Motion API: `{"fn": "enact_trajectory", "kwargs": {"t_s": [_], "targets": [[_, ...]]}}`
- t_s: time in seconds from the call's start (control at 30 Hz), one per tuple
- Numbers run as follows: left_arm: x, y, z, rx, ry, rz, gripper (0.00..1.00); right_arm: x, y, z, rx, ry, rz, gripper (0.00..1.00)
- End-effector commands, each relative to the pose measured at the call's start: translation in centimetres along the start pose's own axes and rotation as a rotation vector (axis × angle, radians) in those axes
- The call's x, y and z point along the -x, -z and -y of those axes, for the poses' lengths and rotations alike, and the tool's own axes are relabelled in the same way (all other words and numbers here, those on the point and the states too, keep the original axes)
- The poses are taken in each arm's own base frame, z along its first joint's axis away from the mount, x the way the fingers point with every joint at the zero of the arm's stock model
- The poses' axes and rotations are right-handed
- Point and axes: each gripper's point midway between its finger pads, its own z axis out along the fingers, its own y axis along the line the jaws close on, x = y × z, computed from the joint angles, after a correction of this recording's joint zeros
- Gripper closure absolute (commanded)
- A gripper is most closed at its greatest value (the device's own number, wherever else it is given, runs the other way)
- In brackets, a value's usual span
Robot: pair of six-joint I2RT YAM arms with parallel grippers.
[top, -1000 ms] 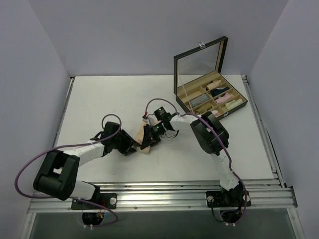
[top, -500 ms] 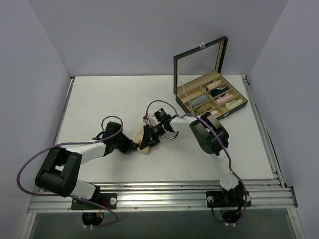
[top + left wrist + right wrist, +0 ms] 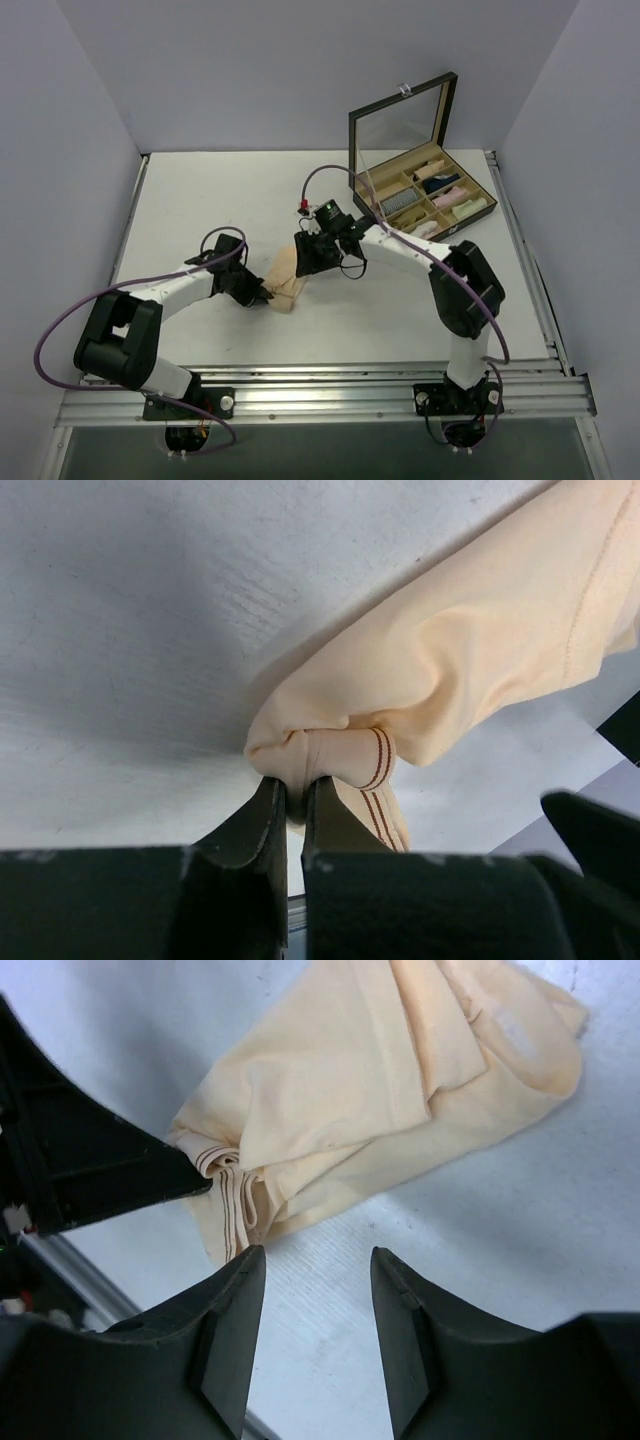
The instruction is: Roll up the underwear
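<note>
Peach cloth, the underwear [image 3: 284, 283], lies bunched on the white counter [image 3: 200, 200] between the two hands. Left hand [image 3: 291, 788] points steeply down, low over the counter. Its fingers are pressed almost together, pinching a folded, brown-striped edge of the underwear, and the rest of the cloth spreads ahead of its fingertips. Right hand [image 3: 318, 1260] hangs tilted over the counter with fingers spread and nothing between them; the underwear lies just beyond its fingertips. Seen from above, the right arm stretches forward and leftward, and the left arm bends low.
</note>
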Motion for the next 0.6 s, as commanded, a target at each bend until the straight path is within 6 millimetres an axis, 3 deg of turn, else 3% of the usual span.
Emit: {"fn": "enact_trajectory", "kwargs": {"t_s": [0.0, 0.13, 0.3, 0.57], "targets": [[-0.4, 0.1, -2.7, 0.149, 0.043, -0.034, 0.98, -0.3, 2.0, -1.3, -0.150, 0.240, 0.119, 0.57], [-0.5, -0.4, -2.7, 0.195, 0.060, -0.093, 0.98, -0.6, 2.3, -3.8, -0.141, 0.377, 0.193, 0.55], [-0.6, -0.4, -2.5, 0.240, 0.044, -0.135, 0.98, -1.4, 1.0, -6.1, -0.163, 0.546, 0.220, 0.55], [-1.0, -0.4, -2.8, 0.247, 0.082, -0.179, 0.98, -1.2, -1.2, -7.2, -0.202, 0.669, 0.236, 0.54]]}}
